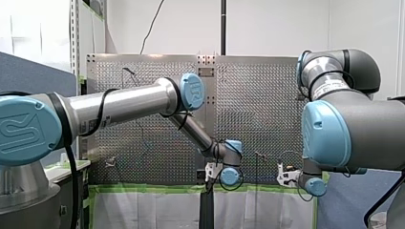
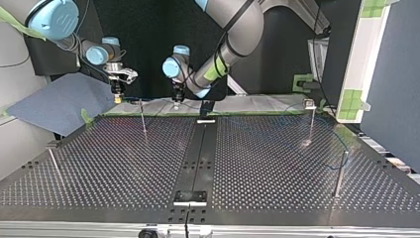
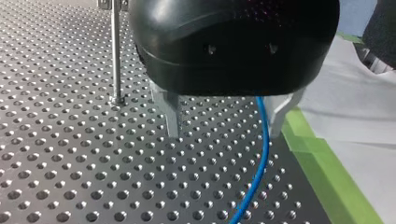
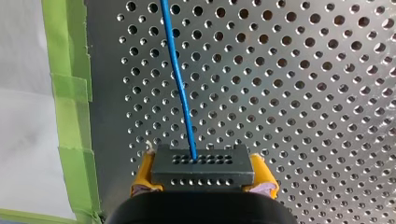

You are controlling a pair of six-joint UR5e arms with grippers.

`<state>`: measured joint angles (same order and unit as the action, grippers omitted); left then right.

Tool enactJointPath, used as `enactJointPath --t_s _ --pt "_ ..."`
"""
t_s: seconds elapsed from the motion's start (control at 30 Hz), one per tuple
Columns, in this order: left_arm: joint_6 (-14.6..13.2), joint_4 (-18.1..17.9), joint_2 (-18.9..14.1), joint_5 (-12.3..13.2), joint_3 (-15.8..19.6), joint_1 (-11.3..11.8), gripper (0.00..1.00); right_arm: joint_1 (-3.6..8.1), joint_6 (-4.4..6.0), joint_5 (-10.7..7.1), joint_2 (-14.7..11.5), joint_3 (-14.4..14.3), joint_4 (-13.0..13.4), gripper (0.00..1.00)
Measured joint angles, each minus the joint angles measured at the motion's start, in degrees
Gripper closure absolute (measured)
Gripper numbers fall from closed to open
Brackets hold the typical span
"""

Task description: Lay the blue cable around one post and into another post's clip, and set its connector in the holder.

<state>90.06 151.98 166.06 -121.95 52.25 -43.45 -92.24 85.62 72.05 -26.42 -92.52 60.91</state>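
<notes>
Front view: my left arm reaches in from the left across the perforated table (image 1: 143, 143), its left gripper (image 1: 210, 172) hanging low near the middle of the far, green-taped edge. My right arm fills the right side, with the right gripper (image 1: 285, 175) low beside it, a little apart. The fingers are too small here to read.

Top view, facing the arms: the right gripper (image 2: 117, 94) hangs at the far left, yellow pads pointing down. The left gripper (image 2: 176, 99) is just to its right, over the table's far edge. Thin metal posts stand on the table: one (image 2: 142, 118) near the grippers, one at the far left, two (image 2: 312, 121) (image 2: 340, 173) on the right. The blue cable (image 2: 343, 144) shows faintly on the right side, between those two posts.

Left wrist view: the two metal fingers (image 3: 171, 114) stand wide apart just above the table, holding nothing. The blue cable (image 3: 262, 140) runs down between them, closer to one finger, and I cannot tell whether it touches that finger. A post (image 3: 116, 56) stands upright beyond the other finger. Green tape (image 3: 322, 177) edges the table beside the gripper.

Right wrist view: the yellow pads (image 4: 144, 171) are closed on a dark connector (image 4: 203, 165) — a flat block with rows of small holes. The blue cable (image 4: 180, 79) leaves its face and runs straight ahead over the perforated surface, alongside the green tape (image 4: 70, 93).
</notes>
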Motion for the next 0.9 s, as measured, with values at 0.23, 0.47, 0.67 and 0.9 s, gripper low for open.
enactJointPath --t_s 0.23,0.47,0.67,0.9 --pt "0.3 0.0 0.0 0.9 1.4 0.0 0.19 -0.08 0.22 0.02 0.0 0.0 0.2 0.92" --pt "0.3 -0.1 0.0 0.9 0.1 0.0 0.29 -0.09 0.26 0.02 0.0 0.0 0.2 0.92" --pt "0.3 -0.1 0.0 0.2 0.1 0.1 0.29 -0.09 0.27 0.02 0.0 0.0 0.2 0.92" --pt "0.3 -0.4 0.0 0.0 1.5 0.1 0.29 -0.09 0.27 0.0 0.0 0.0 0.2 0.92"
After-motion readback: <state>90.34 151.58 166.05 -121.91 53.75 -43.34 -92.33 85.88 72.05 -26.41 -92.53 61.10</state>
